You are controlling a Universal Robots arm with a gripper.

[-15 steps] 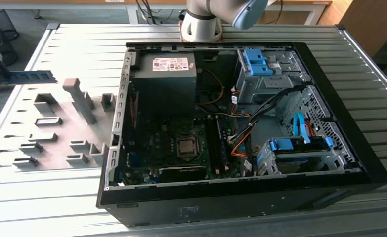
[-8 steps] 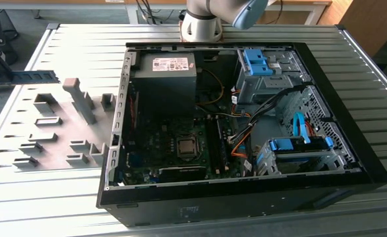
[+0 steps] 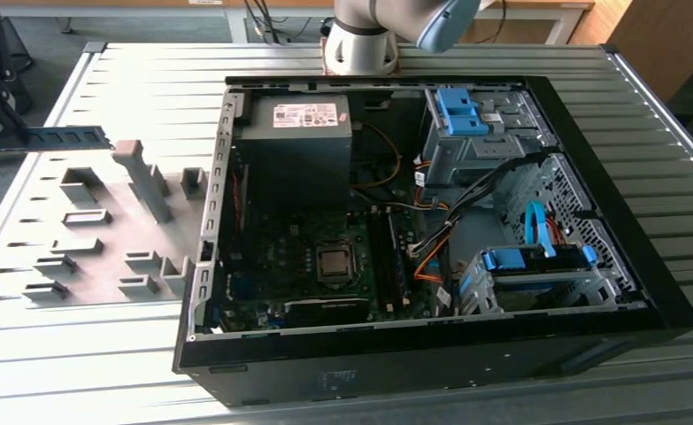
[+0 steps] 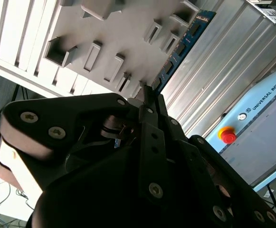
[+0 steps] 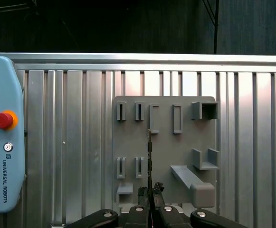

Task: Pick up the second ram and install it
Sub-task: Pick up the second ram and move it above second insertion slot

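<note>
The second ram [image 3: 69, 137] is a thin blue-green stick held level above the table, just beyond the far edge of the grey fixture plate [image 3: 98, 266]. My gripper [image 3: 3, 142], at the exterior view's left edge, is shut on one end of it. In the second wrist view the ram [image 4: 185, 42] runs out from my gripper [image 4: 149, 92] over the plate [image 4: 118, 38]. In the first wrist view the ram [image 5: 149, 156] appears edge-on above the fingers [image 5: 157, 189]. The motherboard [image 3: 311, 257] lies inside the open computer case [image 3: 441, 336], with dark memory slots [image 3: 388, 257] beside the silver socket.
The fixture plate [image 5: 164, 142] carries several raised grey blocks and slots. A light blue teach pendant [image 5: 2, 133] with a red stop button lies on the ribbed metal table [image 5: 252, 142]. Inside the case are a power supply [image 3: 293, 133], blue drive cages [image 3: 535, 261] and loose cables.
</note>
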